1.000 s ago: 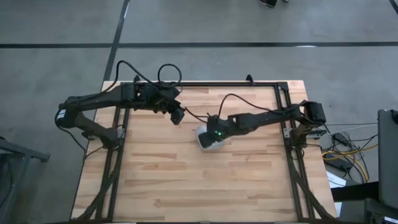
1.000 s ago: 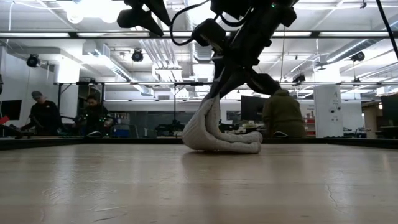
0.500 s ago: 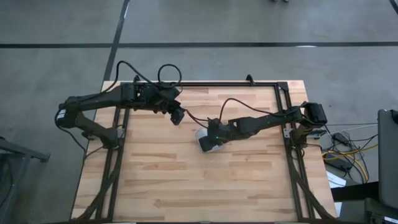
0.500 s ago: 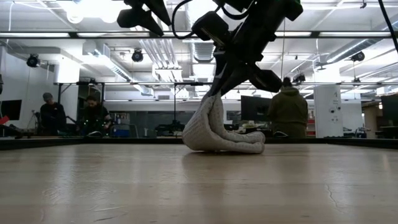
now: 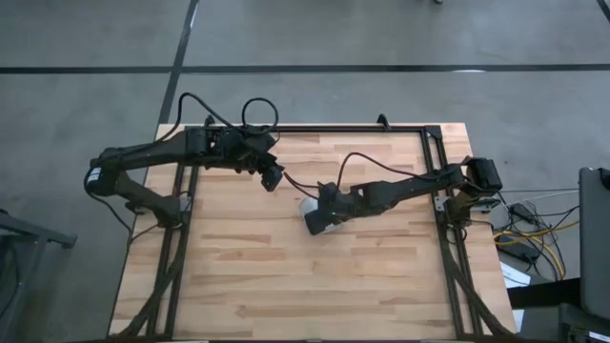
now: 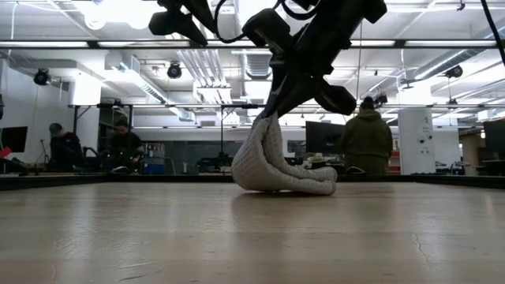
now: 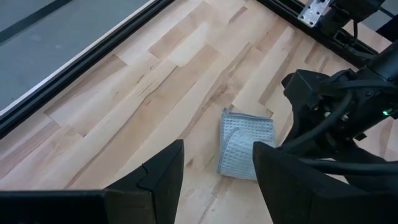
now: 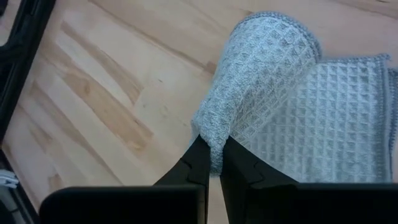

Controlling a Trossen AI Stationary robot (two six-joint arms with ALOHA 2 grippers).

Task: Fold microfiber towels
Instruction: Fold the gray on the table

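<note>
The light grey-blue microfiber towel (image 5: 317, 222) lies folded small near the middle of the table. One part of it stands raised (image 6: 264, 146), and the rest rests flat on the wood (image 6: 304, 185). My right gripper (image 8: 211, 163) is shut on the top of that raised part, reaching in from the table's right. My left gripper (image 7: 214, 180) hangs open, high above the table to the towel's far left, with nothing between its fingers. My right gripper pinches the raised end of the towel (image 8: 213, 148) between its two fingertips. One layer or several, I cannot tell. The fingers slant down from the table's right side. The held part arches up under the gripper (image 6: 267, 126), slack, while the towel's lower part stays on the table.
A black frame (image 5: 305, 131) runs along the table's far edge and down both sides. Bare wood lies all around the towel, widest toward the near edge (image 5: 305, 295). People stand in the room beyond the far edge (image 6: 359, 142).
</note>
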